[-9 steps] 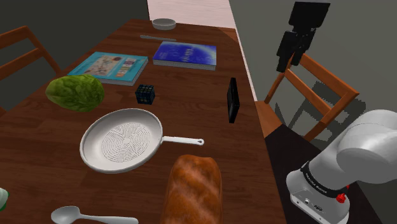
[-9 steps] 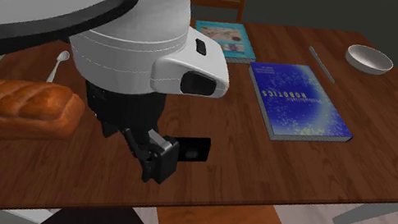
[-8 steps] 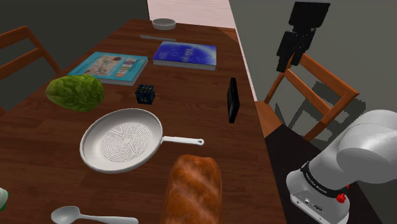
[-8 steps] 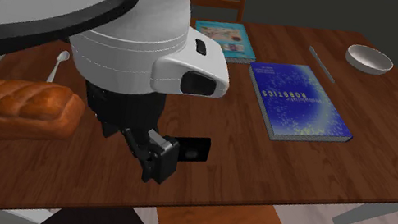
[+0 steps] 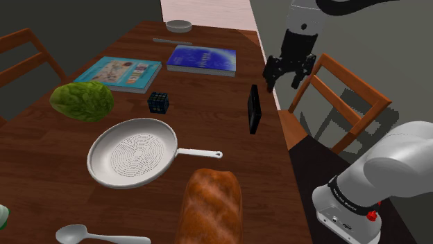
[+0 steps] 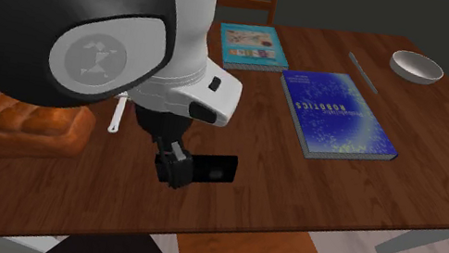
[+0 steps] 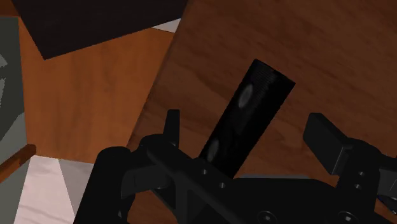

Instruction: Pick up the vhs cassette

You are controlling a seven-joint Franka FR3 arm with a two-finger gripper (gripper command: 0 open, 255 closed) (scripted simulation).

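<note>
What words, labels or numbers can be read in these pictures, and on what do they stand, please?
"ROBOTICS", seen upside down, on the blue book; the smaller line under it is too small to read.
On the teal book: print too small to read.

Wooden table (image 5: 41, 163), cassette (image 5: 255, 109), pan (image 5: 132, 161), bread (image 5: 211, 204), lettuce (image 5: 81, 101)

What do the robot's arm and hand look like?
The arm is round and white with dark joints, one bearing a grey disc with a little figure on it. A small red knob sits near its base. The hand is all black with two blocky fingers.
</note>
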